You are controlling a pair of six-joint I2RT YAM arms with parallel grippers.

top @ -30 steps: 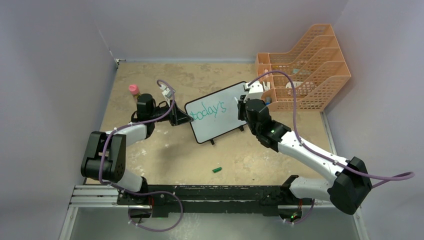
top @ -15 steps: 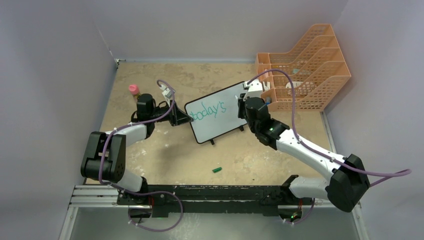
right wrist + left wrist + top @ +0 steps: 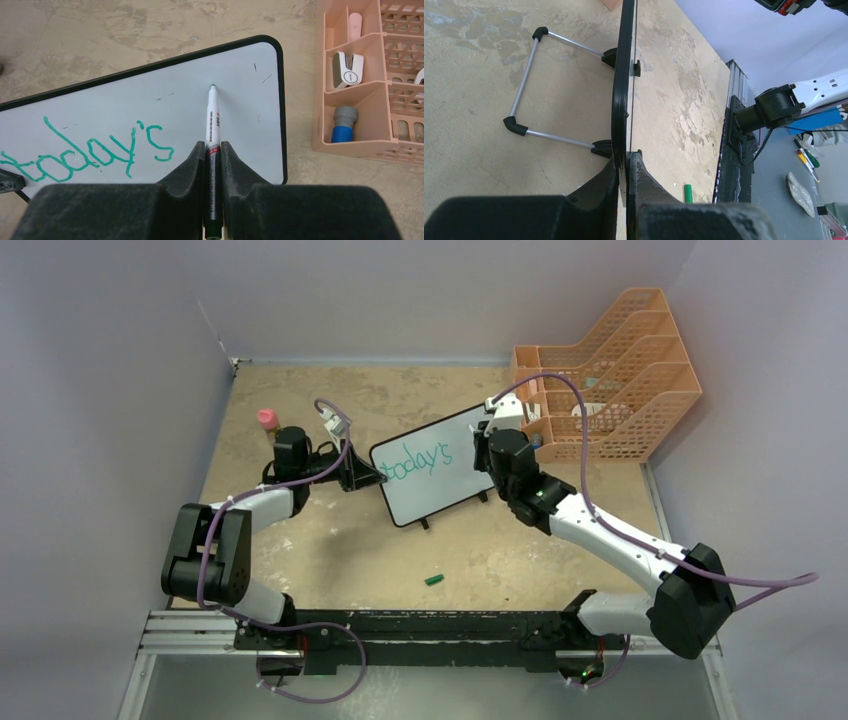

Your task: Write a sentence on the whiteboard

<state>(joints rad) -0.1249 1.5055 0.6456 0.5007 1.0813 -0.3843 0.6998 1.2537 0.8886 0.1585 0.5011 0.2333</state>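
- At the middle of the tabletop [image 3: 400, 400], the whiteboard [image 3: 432, 468] stands on its two short black feet. It sits askew, with its right end angled toward the far right corner.
- Green handwriting reading "today's" [image 3: 85, 155] covers the left half of the board face. The right half is blank apart from a few faint specks.
- Left gripper [image 3: 626, 170]: the fingers are closed narrowly on the board's left edge, one on each face of the thin black frame.
- The left wrist view shows the board edge-on, with a wire support stand [image 3: 524, 85] extending from its back onto the tabletop.
- Right gripper [image 3: 213, 150]: the fingers are clamped on the barrel of a marker [image 3: 212, 120], which projects forward from between them.
- The marker's green tip lies over the blank area just right of the final "s". Whether the tip touches the surface cannot be told.
- An orange mesh file rack [image 3: 620, 370] occupies the far right corner, just beside the board's right end.
- The rack's front compartments hold a white stapler [image 3: 348, 70] and a blue and grey cylinder [image 3: 344, 125].
- A green cap [image 3: 434, 580] lies toward the near edge, around its middle, well apart from the board.
- A small pink-topped item [image 3: 267, 418] stands near the left edge, toward the far left corner, beside the left arm.
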